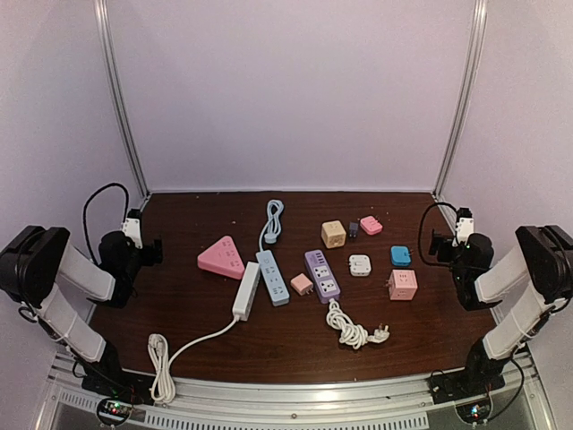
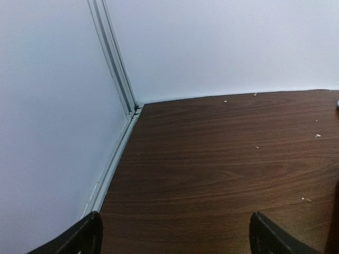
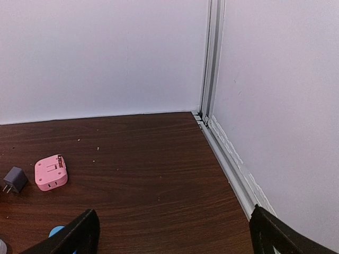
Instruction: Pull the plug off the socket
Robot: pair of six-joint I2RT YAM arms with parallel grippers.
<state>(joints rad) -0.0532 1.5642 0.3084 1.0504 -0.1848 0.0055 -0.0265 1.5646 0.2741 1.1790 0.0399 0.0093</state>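
Observation:
In the top view a small pink plug (image 1: 303, 284) sits between a blue power strip (image 1: 273, 278) and a purple power strip (image 1: 322, 276) at mid-table; I cannot tell if it is seated in either. My left gripper (image 1: 148, 251) is open and empty at the far left, well away from them; its wrist view (image 2: 175, 233) shows only bare wood between wide-apart fingers. My right gripper (image 1: 439, 244) is open and empty at the far right; its wrist view (image 3: 175, 230) also shows bare wood between its fingers.
A pink triangular socket (image 1: 221, 258), a white strip (image 1: 246, 290) with cord, a beige cube (image 1: 333, 234), a white adapter (image 1: 360, 265), a blue cube (image 1: 400, 256) and a pink cube (image 1: 402, 285) lie around. A pink adapter (image 3: 51, 172) and a dark adapter (image 3: 15, 179) show in the right wrist view.

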